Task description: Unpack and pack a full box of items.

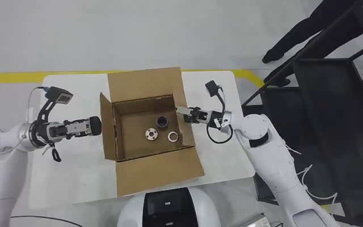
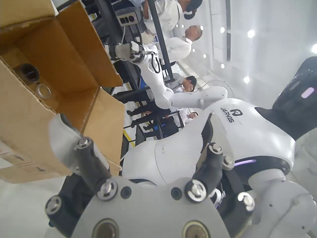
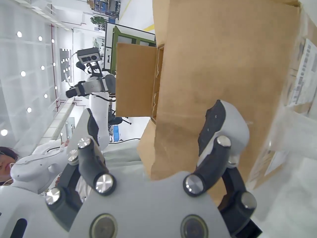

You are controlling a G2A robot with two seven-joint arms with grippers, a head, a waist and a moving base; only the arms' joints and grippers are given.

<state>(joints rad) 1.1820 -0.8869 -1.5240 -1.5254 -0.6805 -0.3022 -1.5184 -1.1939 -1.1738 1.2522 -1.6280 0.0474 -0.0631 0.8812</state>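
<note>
An open brown cardboard box (image 1: pixel 144 85) stands in the middle of the white counter (image 1: pixel 68 181). Its far and near flaps are folded out flat, and the flap on the robot's left side stands up.

Three small parts lie apart from one another on the box floor, in the half nearer the box's right wall:
- A short dark cylinder with a bore (image 1: pixel 163 120) lies closest to the box's far wall.
- A round grey metal flange with a centre hole (image 1: pixel 151 134) sits near the middle of the box.
- A pale metal ring (image 1: pixel 172 136) rests just right of the flange, close to the box's right wall.

The left jaws hang just outside the box's left flap, pointing at it. They are spread wide with nothing between them. In the left wrist view the dark fingers (image 2: pixel 86 154) splay apart, with the box's corner beyond them.

The right jaws sit at the box's right wall, near its far right corner. They too are parted wide and hold nothing. In the right wrist view the box's outer cardboard panel lies beyond the gap between the fingers (image 3: pixel 215 130) — whether either finger touches the cardboard I cannot tell.
</note>
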